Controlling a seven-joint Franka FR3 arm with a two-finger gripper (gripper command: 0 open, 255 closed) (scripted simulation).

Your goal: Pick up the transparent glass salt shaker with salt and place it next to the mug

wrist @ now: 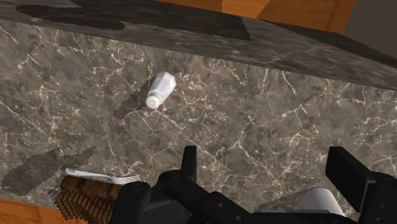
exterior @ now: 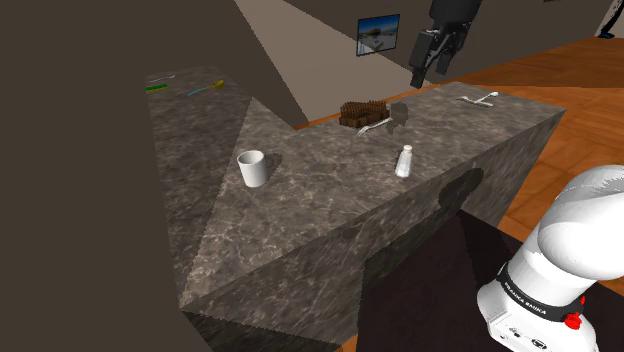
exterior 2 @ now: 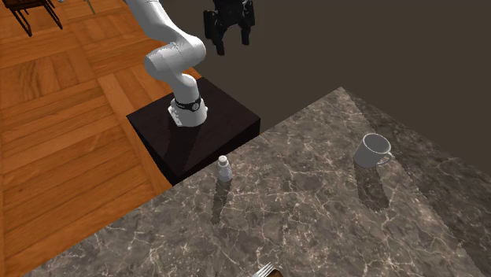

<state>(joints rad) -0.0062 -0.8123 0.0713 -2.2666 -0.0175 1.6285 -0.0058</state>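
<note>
While the tool (exterior 2: 233, 44) hangs high above the surface (exterior 2: 315, 212) with its fingers (wrist: 350, 175) spread and empty, no contact exists. The salt shaker (exterior 2: 224, 169) stands upright close to the edge nearest the stand (exterior 2: 228, 112), well apart from the mug (exterior 2: 373, 149). An off-centre descent is likely to tip the narrow shaker or push it over that edge. At placement, a late release risks striking the mug.

Mug (wrist: 320, 198) half hidden behind gripper (wrist: 263, 156); basket (exterior 2: 266, 272) cut off
</note>
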